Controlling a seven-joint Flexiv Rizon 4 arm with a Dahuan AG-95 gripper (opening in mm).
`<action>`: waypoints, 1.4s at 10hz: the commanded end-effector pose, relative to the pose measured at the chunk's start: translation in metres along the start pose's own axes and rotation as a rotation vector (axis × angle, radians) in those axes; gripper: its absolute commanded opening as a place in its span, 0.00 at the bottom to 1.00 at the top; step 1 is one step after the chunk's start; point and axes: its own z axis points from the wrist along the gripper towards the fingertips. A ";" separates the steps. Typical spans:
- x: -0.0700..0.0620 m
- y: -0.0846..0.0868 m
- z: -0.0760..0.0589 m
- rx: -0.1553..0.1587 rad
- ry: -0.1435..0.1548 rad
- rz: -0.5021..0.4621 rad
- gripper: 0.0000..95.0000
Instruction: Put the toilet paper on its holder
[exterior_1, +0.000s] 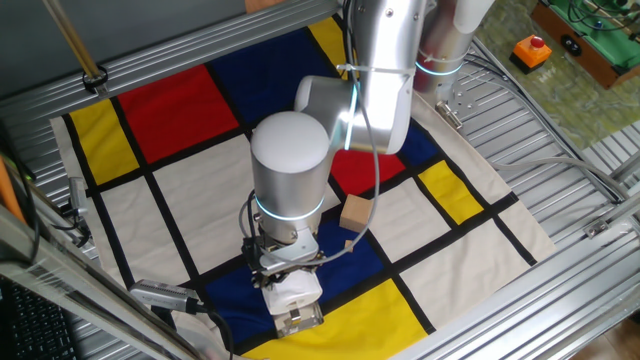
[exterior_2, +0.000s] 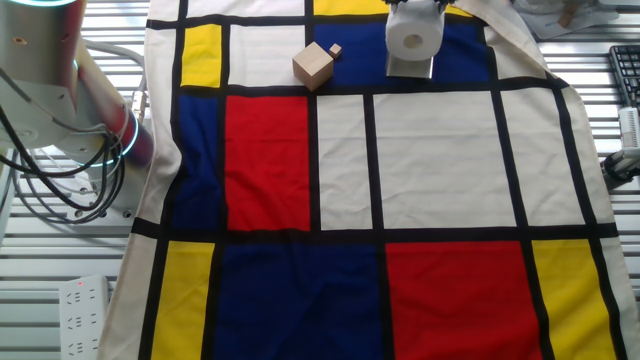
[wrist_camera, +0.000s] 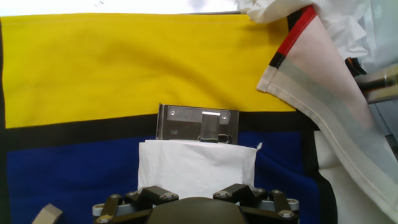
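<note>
Hand (wrist_camera: 197, 200) clamps toilet paper (wrist_camera: 196, 169) above holder (wrist_camera: 198, 124) on colour-blocked cloth (exterior_2: 440, 160).

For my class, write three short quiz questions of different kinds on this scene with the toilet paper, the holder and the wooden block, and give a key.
1. True or false: the toilet paper lies on a red panel of the cloth.
2. Multiple choice: the wooden block in the other fixed view is (A) left of the roll, (B) on top of the roll, (C) inside the end effector.
3. Fill in: in the hand view, the holder straddles the black stripe between the blue panel and the ____ panel.

Key: 1 false, it is on blue; 2 A; 3 yellow.
</note>
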 end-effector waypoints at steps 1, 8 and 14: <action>0.000 0.000 0.000 0.001 0.005 0.000 0.00; -0.003 0.002 0.001 0.000 0.009 0.038 0.00; -0.009 0.005 0.002 -0.003 0.023 0.039 0.00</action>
